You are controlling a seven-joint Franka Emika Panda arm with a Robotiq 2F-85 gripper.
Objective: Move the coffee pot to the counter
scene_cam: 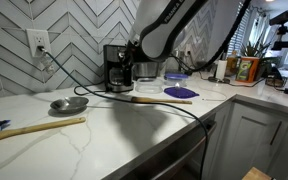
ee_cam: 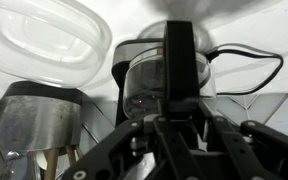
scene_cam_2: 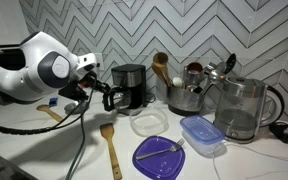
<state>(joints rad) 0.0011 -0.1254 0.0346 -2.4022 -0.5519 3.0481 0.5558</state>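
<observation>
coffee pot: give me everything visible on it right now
The coffee pot is a small carafe of dark, see-through glass with a rounded belly, a black rim band and a black strap handle turned toward the wrist camera. It looks intact; its contents can't be told. In an exterior view it sits tucked in the coffee machine, not yet on the counter. The gripper is at the handle, one finger either side; whether they pinch it is unclear.

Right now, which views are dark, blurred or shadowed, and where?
Wrist view: the gripper is dark but crisp near the lens, while the coffee pot behind it looks softer. In an exterior view, the arm throws a broad shadow across the counter.
</observation>
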